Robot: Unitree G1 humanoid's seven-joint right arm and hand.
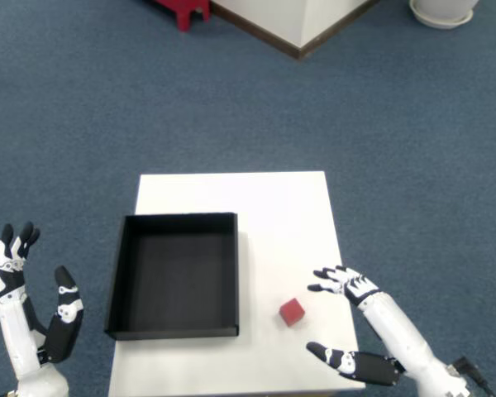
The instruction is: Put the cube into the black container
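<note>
A small red cube (292, 312) sits on the white table (264, 207), just right of the black container (175, 331). The container is a shallow open tray on the table's left half, and nothing shows inside it. My right hand (355, 322) hovers at the table's right front edge, to the right of the cube and apart from it. It is open, with the fingers (335, 279) spread toward the cube and the thumb (329, 356) lower down. It holds nothing.
My left hand (33, 306) is raised off the table's left side, fingers up. Blue carpet surrounds the table. At the far top are a red stool (184, 11), a white wall corner (293, 21) and a white round base (443, 11).
</note>
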